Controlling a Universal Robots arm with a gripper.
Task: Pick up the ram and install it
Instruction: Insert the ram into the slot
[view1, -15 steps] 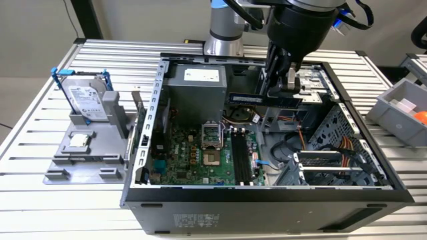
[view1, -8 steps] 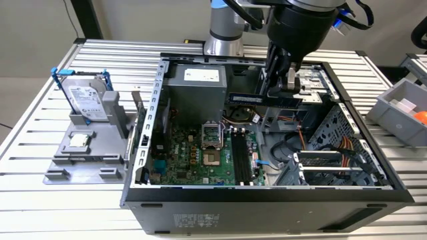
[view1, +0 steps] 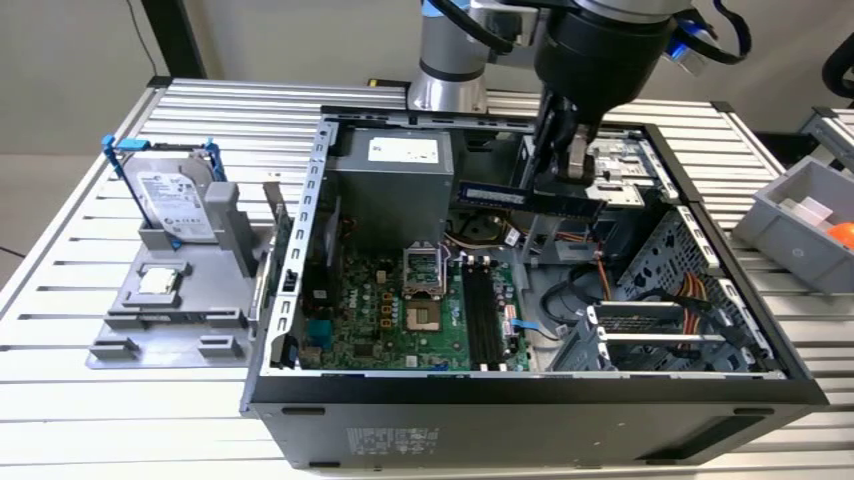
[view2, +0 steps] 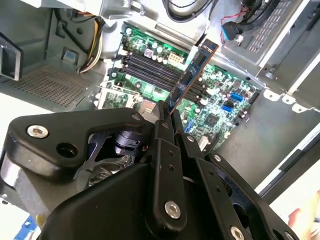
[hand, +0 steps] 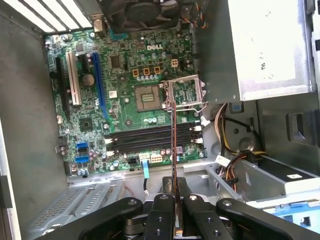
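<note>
**Item: ram** (view1: 525, 197) – long thin blue stick, held aloft inside the open PC case (view1: 534, 410), level, near the case's back wall in the exterior view. Not seated. Long axis runs crosswise to the black memory slots (view1: 483, 320), which lie well below it and toward the front. Seen edge-on as a thin line in the first wrist view (hand: 173, 150), and as a flat blue strip reaching out over the board in the second wrist view (view2: 192, 75).

**Gripper** (view1: 577, 185) – black, two-finger, clamped narrow near the middle of the ram. The grip shows in both wrist views (hand: 174, 199) (view2: 167, 117).

**Inside case:**
- Motherboard (hand: 125, 100), green, lying flat on the case floor.
- CPU socket (hand: 148, 97), retention frame swung open beside it.
- Memory slots (hand: 150, 137), four, all vacant.
- PSU (view1: 387, 175), grey box, on the exterior view's left of the ram.

**Outside case, exterior view's left:**
- Grey fixture (view1: 174, 310) on the slatted table (view1: 67, 260).
- Hard drive w/ blue bracket (view1: 174, 200) standing in the fixture.
- Small square silver chip (view1: 160, 282) lying on the fixture.

**Exterior view's right:** grey bin (view1: 787, 215) – apart from the case.
</note>
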